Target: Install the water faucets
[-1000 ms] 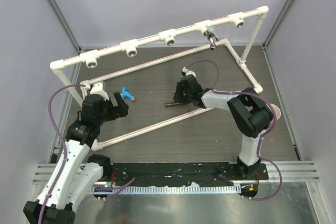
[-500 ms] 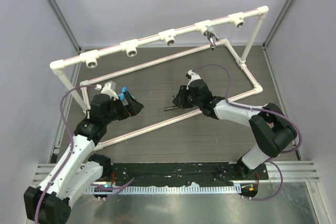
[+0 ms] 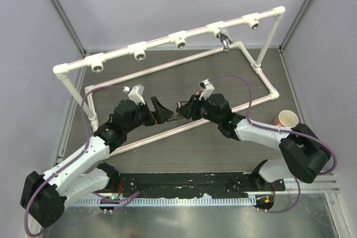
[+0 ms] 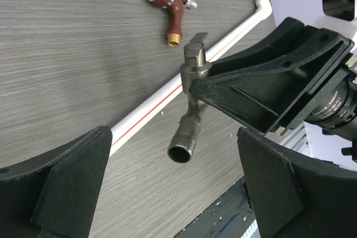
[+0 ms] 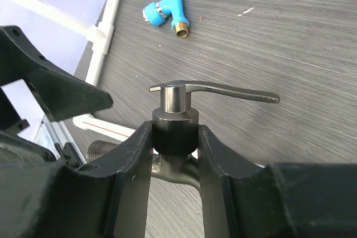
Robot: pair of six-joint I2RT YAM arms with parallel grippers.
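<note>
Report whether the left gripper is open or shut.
Open: the left gripper shows its fingers wide apart, touching nothing; the dark faucet in front of them is clamped by the right gripper.

I work over a dark grey wood-grain bench top, evenly lit. Pale lavender walls close off its far, left and right edges. Aluminium posts rise at both far corners, and a slotted aluminium rail runs along the near edge.
</note>
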